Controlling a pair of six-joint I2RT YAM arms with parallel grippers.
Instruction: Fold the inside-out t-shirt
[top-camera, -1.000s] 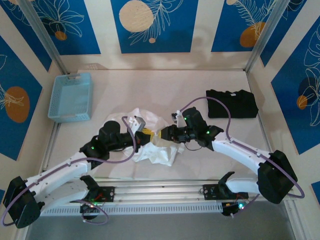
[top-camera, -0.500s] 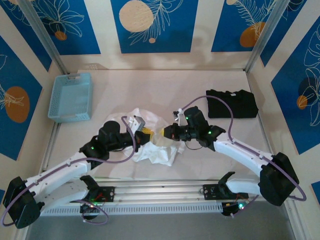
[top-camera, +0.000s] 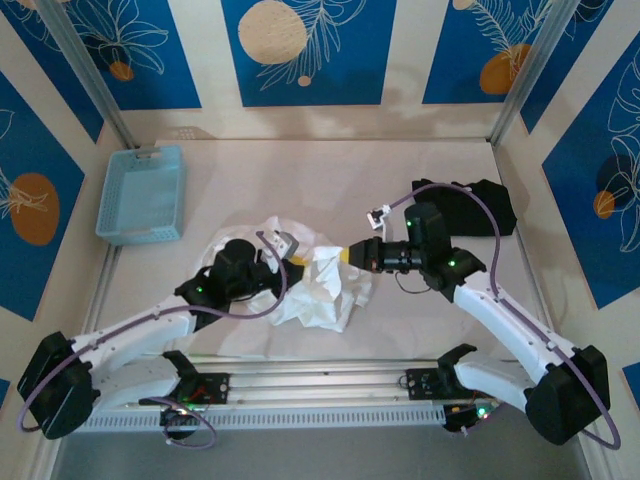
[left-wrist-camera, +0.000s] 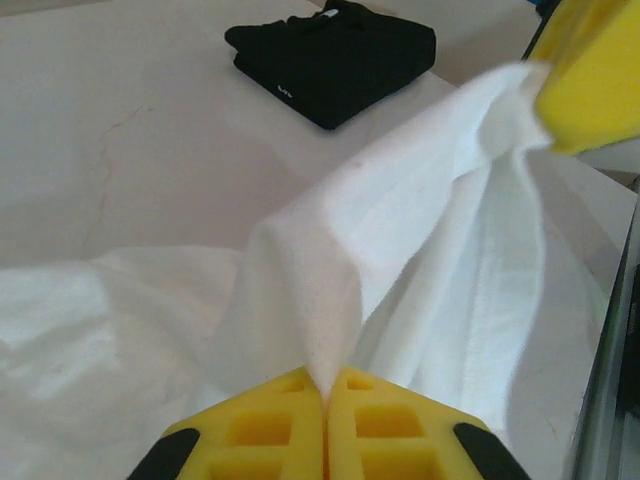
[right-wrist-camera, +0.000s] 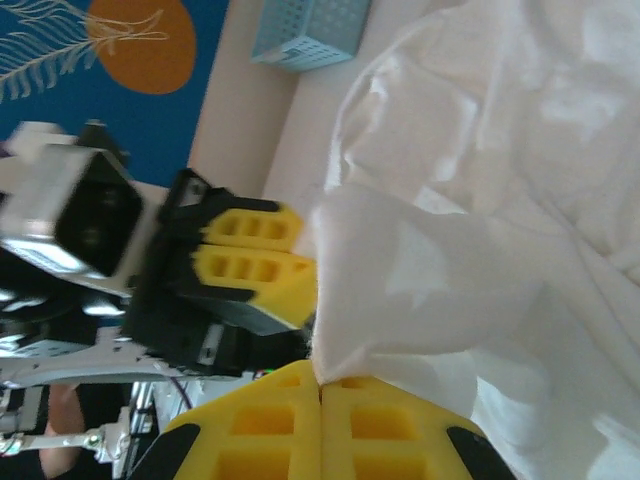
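Since a second ago the right gripper has drawn back toward the right of the top view and the left gripper has followed a little, so a ridge of cloth now stands between them. There the t-shirt lies as a crumpled white heap at lower centre of the table, thin and soft, rumpled into many small folds. Both grippers are pinched onto its upper edge. A blue basket of slatted plastic sits at the left edge, and a black folded garment lies at the right, partly behind the right arm. From the left wrist, the left gripper has its ribbed yellow pads pressed flat together on a peak of the t-shirt, which stretches taut up to the right gripper's yellow finger in the upper right corner; a stitched hem runs down the hanging fold. The black folded garment lies at the top, with a small pale mark too blurred to read. From the right wrist, the right gripper is clamped on a corner of the t-shirt at bottom centre, and the left gripper bites the same fold just beside it. The blue basket shows at the top.
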